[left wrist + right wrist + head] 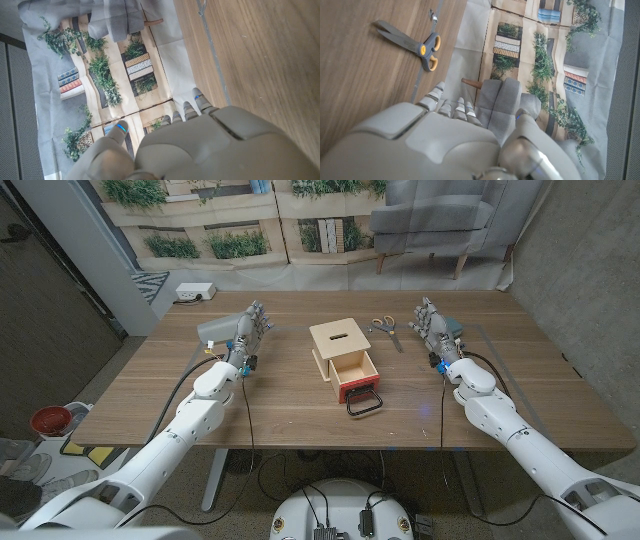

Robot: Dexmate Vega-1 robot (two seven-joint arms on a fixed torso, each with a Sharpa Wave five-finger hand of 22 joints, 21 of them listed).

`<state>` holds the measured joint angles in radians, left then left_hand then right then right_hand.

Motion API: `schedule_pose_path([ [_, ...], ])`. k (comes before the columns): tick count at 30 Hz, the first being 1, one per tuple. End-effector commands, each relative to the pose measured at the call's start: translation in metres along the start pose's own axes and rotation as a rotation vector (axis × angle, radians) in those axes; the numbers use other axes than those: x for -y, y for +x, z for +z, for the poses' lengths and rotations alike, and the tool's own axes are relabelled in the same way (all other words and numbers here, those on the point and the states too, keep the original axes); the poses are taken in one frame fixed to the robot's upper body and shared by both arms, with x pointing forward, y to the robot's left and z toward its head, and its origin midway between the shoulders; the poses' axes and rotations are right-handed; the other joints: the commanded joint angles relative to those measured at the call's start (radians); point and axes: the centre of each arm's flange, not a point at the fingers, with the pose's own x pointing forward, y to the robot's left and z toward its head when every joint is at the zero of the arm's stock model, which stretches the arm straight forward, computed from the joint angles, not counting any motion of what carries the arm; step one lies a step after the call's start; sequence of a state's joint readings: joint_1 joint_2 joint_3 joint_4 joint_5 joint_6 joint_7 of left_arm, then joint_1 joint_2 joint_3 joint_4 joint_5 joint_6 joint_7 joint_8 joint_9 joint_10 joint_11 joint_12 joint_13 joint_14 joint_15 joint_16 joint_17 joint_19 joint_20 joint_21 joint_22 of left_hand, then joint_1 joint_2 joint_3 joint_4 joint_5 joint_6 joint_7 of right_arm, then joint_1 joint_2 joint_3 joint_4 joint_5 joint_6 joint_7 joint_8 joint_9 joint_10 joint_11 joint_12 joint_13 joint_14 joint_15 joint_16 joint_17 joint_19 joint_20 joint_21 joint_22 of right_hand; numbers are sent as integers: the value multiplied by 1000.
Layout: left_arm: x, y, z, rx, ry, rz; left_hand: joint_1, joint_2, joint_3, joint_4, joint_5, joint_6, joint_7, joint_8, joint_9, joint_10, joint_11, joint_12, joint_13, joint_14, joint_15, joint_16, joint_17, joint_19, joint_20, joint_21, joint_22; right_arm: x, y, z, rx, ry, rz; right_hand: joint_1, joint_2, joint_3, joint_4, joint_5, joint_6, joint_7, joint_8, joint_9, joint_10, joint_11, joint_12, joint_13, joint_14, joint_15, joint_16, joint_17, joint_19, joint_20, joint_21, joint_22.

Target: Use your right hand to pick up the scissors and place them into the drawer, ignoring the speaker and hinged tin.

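The scissors (386, 331) lie on the table behind and to the right of the wooden box (338, 342), grey blades with grey and yellow handles (429, 49). The box's drawer (354, 374) is pulled out toward me, with a red front and a black loop handle (364, 402). My right hand (431, 326) stands to the right of the scissors, fingers up and holding nothing; the right wrist view shows its palm side with the scissors (407, 41) beyond the fingertips. My left hand (249, 330) stands left of the box, holding nothing, and its palm side appears in the left wrist view.
A dark object (456, 330) sits just right of my right hand. A pale grey object (214, 333) sits just left of my left hand. A strip of tape (422, 70) runs along the table near its far edge. Bare wood lies in front of both hands.
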<state>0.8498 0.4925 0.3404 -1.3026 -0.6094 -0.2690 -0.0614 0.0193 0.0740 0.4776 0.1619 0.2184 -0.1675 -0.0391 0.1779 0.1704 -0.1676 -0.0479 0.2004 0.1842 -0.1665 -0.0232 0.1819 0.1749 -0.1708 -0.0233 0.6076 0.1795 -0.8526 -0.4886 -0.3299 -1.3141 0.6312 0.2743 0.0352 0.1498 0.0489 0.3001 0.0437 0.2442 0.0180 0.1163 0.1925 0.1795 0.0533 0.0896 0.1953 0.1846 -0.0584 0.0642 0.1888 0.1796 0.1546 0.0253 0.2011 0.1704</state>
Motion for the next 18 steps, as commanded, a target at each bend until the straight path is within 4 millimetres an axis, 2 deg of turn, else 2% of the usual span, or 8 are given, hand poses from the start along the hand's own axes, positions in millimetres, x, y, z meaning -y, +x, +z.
schedule_pose_path([
  [1, -6, -2, 3, 16, -22, 24, 3, 45, 7, -2, 5, -72, 0, 5, 4, -95, 0, 4, 3, -110, 1, 7, 4, -138, -2, 5, 2, -2, 0, 0, -16, -18, 9, 11, -1, 8, -6, 6, -1, 5, 6, 5, 1, 8, 4, 5, -6, 3, 4, 3, 9, 0, 6, 5],
  [18, -11, -3, 3, 17, -24, 30, 3, 45, 5, -2, 5, -71, -2, 5, 4, -94, 0, 4, 3, -110, 2, 7, 4, -137, 0, 2, 2, -7, 9, 11, -27, -98, -10, 42, 0, 17, -33, 2, 16, 4, 11, 5, 17, 4, 8, 5, 13, 0, 8, 2, 24, -1, 8, 5],
])
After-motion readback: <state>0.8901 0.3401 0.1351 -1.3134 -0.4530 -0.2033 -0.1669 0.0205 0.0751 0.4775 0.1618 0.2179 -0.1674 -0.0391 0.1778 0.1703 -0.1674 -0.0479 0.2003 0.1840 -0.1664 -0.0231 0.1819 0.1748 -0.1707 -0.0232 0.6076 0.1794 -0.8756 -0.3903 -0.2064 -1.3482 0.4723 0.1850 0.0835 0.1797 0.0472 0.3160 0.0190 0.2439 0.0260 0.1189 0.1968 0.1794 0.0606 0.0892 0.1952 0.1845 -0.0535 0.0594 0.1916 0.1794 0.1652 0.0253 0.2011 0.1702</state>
